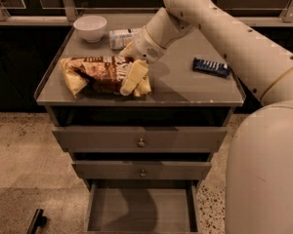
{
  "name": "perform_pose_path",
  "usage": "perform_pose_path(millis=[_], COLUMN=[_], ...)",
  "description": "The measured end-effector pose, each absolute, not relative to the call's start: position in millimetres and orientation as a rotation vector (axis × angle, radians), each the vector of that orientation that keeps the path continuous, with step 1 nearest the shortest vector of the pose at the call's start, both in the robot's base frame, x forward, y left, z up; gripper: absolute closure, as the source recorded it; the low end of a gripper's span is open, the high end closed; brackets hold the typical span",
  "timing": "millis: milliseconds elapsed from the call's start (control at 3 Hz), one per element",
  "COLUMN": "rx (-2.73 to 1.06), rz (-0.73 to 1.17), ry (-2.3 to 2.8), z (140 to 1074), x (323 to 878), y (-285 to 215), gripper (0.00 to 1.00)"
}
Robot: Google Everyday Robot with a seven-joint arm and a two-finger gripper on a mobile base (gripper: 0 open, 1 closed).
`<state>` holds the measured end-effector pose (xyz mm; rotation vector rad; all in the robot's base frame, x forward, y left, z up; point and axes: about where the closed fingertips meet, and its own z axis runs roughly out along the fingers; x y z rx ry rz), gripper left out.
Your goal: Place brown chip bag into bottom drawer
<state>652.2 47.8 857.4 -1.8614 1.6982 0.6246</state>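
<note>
The brown chip bag point(100, 73) lies flat on the left half of the grey cabinet top point(185, 89), dark brown in the middle with pale yellow ends. My gripper point(131, 71) reaches down over the bag's right end, one pale finger point(133, 76) lying across the front of the bag and the other behind it. The bag rests on the cabinet top. The bottom drawer point(141, 208) stands pulled open below, its grey inside showing nothing in it.
A white bowl point(90, 27) and a small white bottle lying on its side are at the back of the top. A dark blue wrapped bar point(211, 66) lies at the right. The two upper drawers point(140, 139) with round knobs are shut. My arm fills the right side.
</note>
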Motion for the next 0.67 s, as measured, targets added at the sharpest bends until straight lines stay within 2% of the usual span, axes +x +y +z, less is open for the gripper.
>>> perform_pose_path(millis=[667], rx=[-1.862], rz=[0.625], ry=[1.698], z=[857.3], x=[652.2], y=[47.9], gripper=[0.66])
